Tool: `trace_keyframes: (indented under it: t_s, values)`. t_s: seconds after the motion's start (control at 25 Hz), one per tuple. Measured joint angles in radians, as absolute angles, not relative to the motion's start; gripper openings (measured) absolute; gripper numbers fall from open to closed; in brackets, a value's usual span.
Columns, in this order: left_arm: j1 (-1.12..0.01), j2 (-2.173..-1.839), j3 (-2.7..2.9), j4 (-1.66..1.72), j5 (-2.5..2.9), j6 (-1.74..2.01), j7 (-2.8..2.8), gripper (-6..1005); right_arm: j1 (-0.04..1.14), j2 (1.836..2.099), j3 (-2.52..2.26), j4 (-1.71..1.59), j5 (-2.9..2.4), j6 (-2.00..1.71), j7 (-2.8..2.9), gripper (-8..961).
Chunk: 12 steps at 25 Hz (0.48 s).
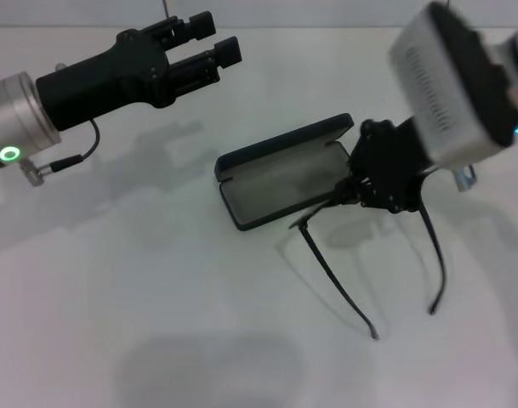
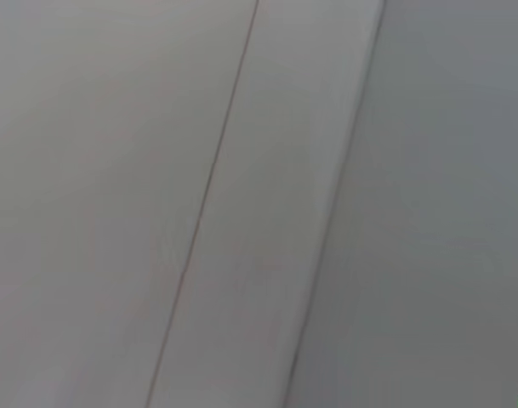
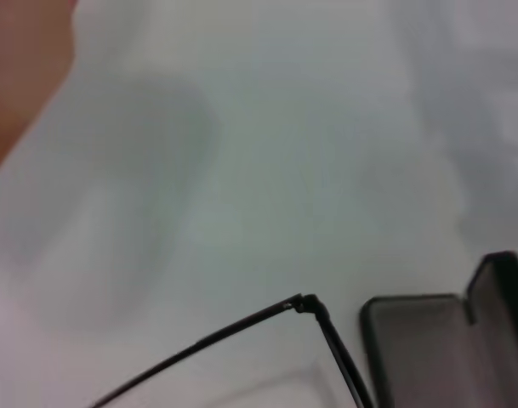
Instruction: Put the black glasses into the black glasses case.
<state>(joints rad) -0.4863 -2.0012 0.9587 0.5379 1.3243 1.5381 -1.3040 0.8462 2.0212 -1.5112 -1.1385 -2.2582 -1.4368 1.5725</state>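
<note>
In the head view the black glasses case [image 1: 280,174] is seen lying open on the white table [image 1: 156,323], its lid raised at the far side and its grey lining bare; nothing has yet been laid in it; the black glasses [image 1: 369,255] are held by their front, just beside the case's right end, by the right gripper [image 1: 382,174], whose fingers appear to be clamped on the frame, though the contact itself is hidden under the gripper body; both temple arms are unfolded and trail toward the near edge, their tips low at or near the table; the left gripper [image 1: 209,44] is held well apart at the far left, above the table, its fingers set apart and carrying nothing. In the left wrist view only pale surface is shown; nothing of the task is to be made out there. In the right wrist view one hinge corner of the glasses [image 3: 305,303] is seen beside the open case [image 3: 429,348], apart from its rim. The pick-up is judged done; the carry over the case, the placing inside and the release are judged to be left.
</note>
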Motion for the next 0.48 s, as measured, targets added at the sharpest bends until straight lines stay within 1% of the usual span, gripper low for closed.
trace_keyframes:
  t_s: [0.04,0.08,0.28,0.4,0.48]
  values:
    - [-0.483,-2.001,0.958,0.538,1.321,1.567,-1.304,683,0.759,2.023,-1.444,-1.187,-2.184,-1.442,1.547,97]
    - [-0.479,-2.001,0.955,0.54,1.318,1.602,-1.303,683,0.759,2.023,-1.444,-1.187,-2.184,-1.442,1.547,96]
    - [-0.462,-1.99,0.944,0.566,1.311,1.759,-1.301,683,0.521,2.024,-1.367,-1.211,-1.838,-1.353,1.421,95]
    - [-0.468,-1.976,0.943,0.569,1.306,1.844,-1.305,683,0.414,2.024,-1.365,-1.166,-1.624,-1.285,1.323,95]
    - [-0.484,-1.974,0.944,0.566,1.305,1.89,-1.32,683,0.378,2.022,-1.364,-1.117,-1.509,-1.273,1.26,95]
